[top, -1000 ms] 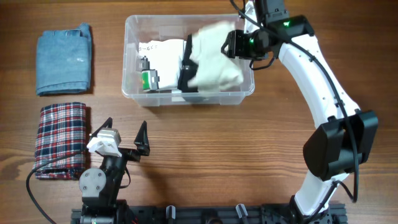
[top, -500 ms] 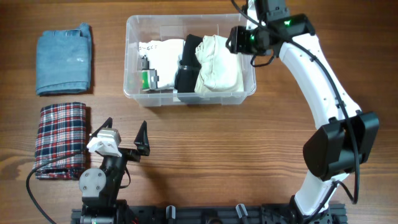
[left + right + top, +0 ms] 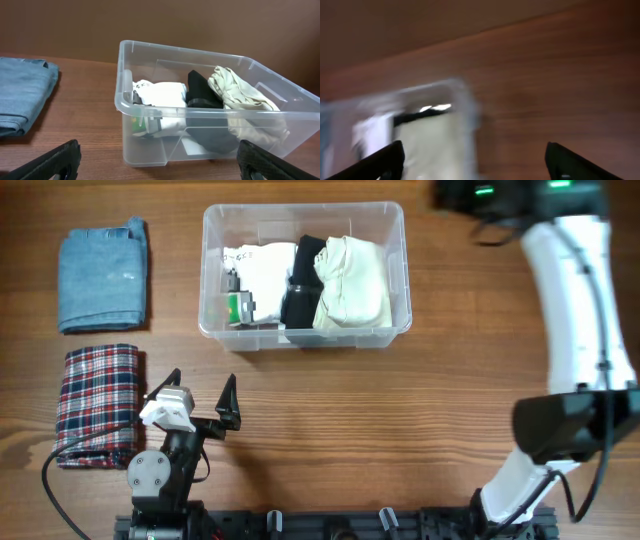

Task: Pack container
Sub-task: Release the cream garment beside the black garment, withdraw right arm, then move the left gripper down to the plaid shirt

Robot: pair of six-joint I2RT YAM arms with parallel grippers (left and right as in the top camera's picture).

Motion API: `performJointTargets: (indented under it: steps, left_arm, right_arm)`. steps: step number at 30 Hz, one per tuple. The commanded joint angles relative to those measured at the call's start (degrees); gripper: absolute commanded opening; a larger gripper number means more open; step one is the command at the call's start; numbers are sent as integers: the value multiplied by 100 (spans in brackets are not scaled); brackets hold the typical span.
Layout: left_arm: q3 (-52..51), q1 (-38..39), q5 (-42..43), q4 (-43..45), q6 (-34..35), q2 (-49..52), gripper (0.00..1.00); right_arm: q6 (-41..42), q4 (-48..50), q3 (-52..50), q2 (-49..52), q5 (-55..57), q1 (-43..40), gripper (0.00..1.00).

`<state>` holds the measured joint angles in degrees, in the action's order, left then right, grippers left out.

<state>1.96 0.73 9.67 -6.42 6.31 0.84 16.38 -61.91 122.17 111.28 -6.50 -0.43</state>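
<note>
The clear plastic container (image 3: 305, 208) stands at the back middle of the table. It holds a white folded item (image 3: 262, 275), a black item (image 3: 302, 280) and a cream garment (image 3: 352, 280) side by side. My right gripper (image 3: 477, 167) is open and empty, blurred, past the container's right end (image 3: 465, 100); overhead its wrist (image 3: 480, 194) is at the top right edge. My left gripper (image 3: 195, 405) is open and empty near the front left, facing the container (image 3: 120, 95).
Folded blue jeans (image 3: 102, 275) lie at the back left and a folded red plaid shirt (image 3: 95, 400) at the front left, beside the left arm. A small green-labelled item (image 3: 237, 305) sits in the container's left end.
The right gripper let go of the cream garment, which now lies in the container's right end, and drew away to the right. The left arm has not moved.
</note>
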Motion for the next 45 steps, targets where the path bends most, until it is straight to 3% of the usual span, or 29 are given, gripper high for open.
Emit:
performJointTargets:
  steps: [1, 11, 24, 30, 34, 40, 45]
  left_arm:
    - [-20, -37, -33, -13, 33, -31, 100]
    - [-20, -37, -33, -13, 33, -31, 100]
    - [-20, -37, -39, -7, 26, -31, 100]
    - [48, -66, -184, 966, 57, -31, 100]
    - [402, -219, -227, 1073, 55, -7, 100]
    - [1547, -656, -225, 136, -256, 695, 100]
    - [3480, -1049, -560, -2184, -323, 2306, 100]
  right_arm:
    - [15, -160, -24, -83, 358, -756, 98]
    - [15, 470, -1051, -81, 872, -1576, 100]
    - [17, 813, -1250, -81, 861, -1609, 100]
    - [17, 813, -1250, -81, 861, -1609, 100]
    - [15, 813, -1250, -81, 863, -1609, 100]
    - [17, 813, -1250, -81, 863, -1609, 100]
    - [15, 813, -1250, -81, 863, -1609, 100]
